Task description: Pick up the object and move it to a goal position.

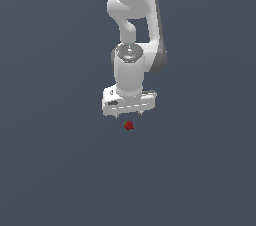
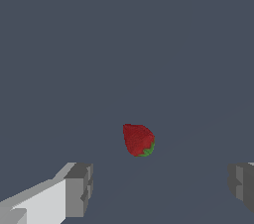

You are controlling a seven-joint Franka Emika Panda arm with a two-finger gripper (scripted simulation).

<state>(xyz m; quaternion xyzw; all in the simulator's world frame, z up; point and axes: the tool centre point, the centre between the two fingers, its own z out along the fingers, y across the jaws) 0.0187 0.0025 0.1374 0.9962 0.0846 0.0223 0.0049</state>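
The object is a tiny dark-red strawberry-like lump with a small green tip, lying on the flat grey ground. In the exterior view my white gripper hangs just above it, fingers pointing down, with the lump below the gap between them. In the wrist view the strawberry lies ahead of and between the two grey fingertips, which stand wide apart. My gripper is open and holds nothing.
The ground is a plain dark grey surface with no other objects in view. The white arm rises above the gripper toward the top of the exterior view.
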